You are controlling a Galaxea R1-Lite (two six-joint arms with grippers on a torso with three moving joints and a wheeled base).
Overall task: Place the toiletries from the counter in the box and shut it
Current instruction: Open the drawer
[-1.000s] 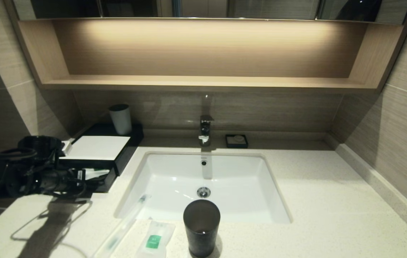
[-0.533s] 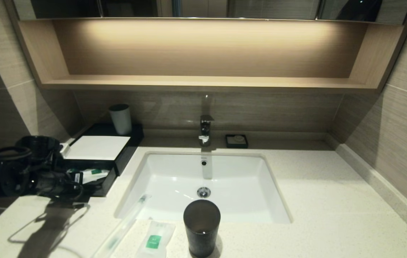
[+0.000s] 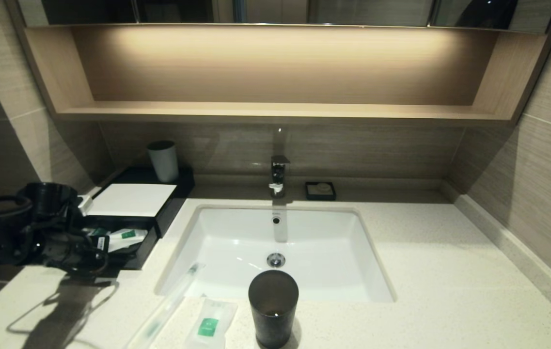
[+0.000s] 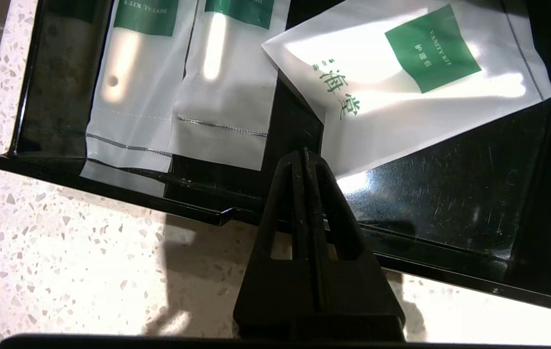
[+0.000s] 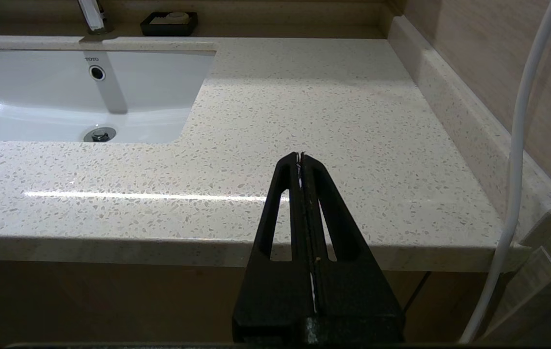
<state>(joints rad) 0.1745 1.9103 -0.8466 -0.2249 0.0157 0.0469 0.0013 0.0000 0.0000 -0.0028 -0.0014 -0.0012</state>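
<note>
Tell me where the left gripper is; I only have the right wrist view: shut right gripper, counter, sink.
Observer: The left gripper is shut and empty, tips at the front rim of the open drawer of the flat black rectangular box with a white top panel.
Operator: Anything in the drawer?
Observer: Three white sachets with green labels.
Operator: And the toiletries to pack?
Observer: The long slim toothbrush in clear plastic wrap and small white sachet with a green square label lie on the speckled stone counter in front of the sink.
</note>
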